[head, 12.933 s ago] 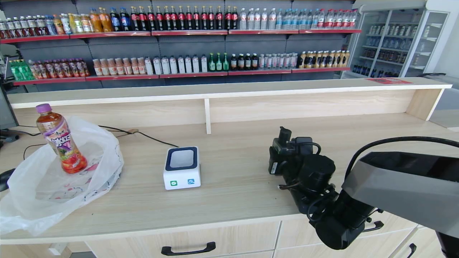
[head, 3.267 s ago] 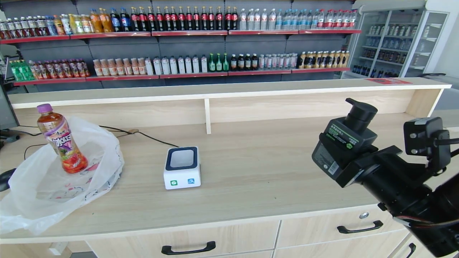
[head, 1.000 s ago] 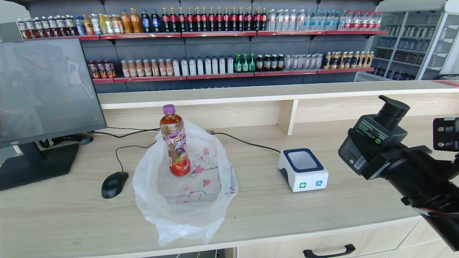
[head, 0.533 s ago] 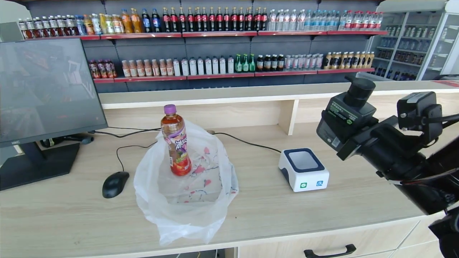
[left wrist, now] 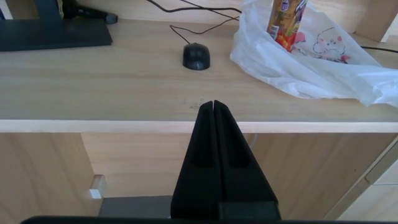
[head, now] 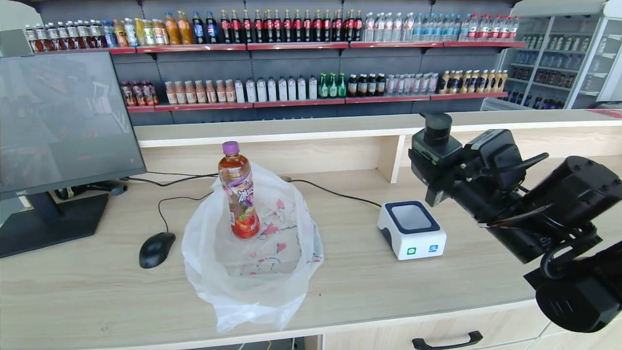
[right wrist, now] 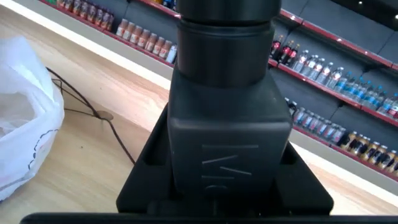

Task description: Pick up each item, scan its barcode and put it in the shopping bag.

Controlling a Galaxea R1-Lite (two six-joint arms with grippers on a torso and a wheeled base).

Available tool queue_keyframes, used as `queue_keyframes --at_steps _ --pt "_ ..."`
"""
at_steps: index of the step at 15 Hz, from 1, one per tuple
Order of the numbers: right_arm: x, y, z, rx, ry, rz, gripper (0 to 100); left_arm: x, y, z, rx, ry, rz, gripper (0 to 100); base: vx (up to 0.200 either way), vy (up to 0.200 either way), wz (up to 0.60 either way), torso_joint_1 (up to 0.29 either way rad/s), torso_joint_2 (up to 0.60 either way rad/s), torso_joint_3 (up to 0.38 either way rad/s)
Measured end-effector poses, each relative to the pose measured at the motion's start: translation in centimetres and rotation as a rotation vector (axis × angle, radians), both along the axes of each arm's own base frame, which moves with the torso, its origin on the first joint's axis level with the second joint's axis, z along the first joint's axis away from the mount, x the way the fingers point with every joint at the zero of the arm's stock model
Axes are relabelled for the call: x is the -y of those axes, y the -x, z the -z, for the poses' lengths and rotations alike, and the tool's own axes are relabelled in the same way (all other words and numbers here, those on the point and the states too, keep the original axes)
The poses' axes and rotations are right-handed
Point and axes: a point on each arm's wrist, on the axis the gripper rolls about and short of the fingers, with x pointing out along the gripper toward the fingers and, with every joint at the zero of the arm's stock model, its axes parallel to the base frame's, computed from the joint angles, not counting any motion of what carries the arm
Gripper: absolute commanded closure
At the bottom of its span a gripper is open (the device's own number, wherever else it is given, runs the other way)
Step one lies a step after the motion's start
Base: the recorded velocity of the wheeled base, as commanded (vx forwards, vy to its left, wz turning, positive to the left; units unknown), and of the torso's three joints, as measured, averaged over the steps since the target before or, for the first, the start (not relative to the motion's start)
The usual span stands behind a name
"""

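My right gripper [head: 451, 183] is shut on a black square bottle [head: 432, 148] with a wide black cap, held in the air just right of and above the white scanner [head: 411, 231]. In the right wrist view the black bottle [right wrist: 224, 124] sits upright between the fingers [right wrist: 146, 174]. A white shopping bag [head: 252, 265] lies open in the middle of the counter, with a purple-capped tea bottle [head: 237, 194] standing in it. My left gripper [left wrist: 213, 107] is shut and empty, in front of the counter's front edge, with the bag [left wrist: 311, 62] beyond it.
A monitor [head: 63, 121] stands at the far left with a black mouse [head: 156, 249] beside the bag and cables running behind. A raised wooden ledge [head: 311, 129] backs the counter. Drawers with black handles [head: 447, 340] are below.
The head view has turned left since the older frames. Within the last second my right gripper carried the black bottle up and left, toward the scanner, turning it. The bag and tea bottle stayed put.
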Motion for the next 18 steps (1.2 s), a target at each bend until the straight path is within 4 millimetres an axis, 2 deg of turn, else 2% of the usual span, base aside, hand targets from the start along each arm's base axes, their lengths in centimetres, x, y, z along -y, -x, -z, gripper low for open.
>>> queue_keyframes --at_steps 3,11,18 --pt "-0.7 -0.7 0.3 0.074 0.135 -0.095 100 0.0 0.0 0.0 0.000 0.000 0.000 100 0.000 0.000 0.00 0.000 0.00 0.000" --pt "-1.4 -1.9 3.3 0.191 0.420 -0.317 100 0.0 0.0 0.0 0.000 0.000 0.000 100 0.000 0.000 0.00 0.000 0.00 0.000" --pt "2.1 -4.6 6.2 0.142 0.489 -0.303 100 0.0 0.0 0.0 0.000 0.000 0.000 100 0.000 0.000 0.00 0.000 0.00 0.000"
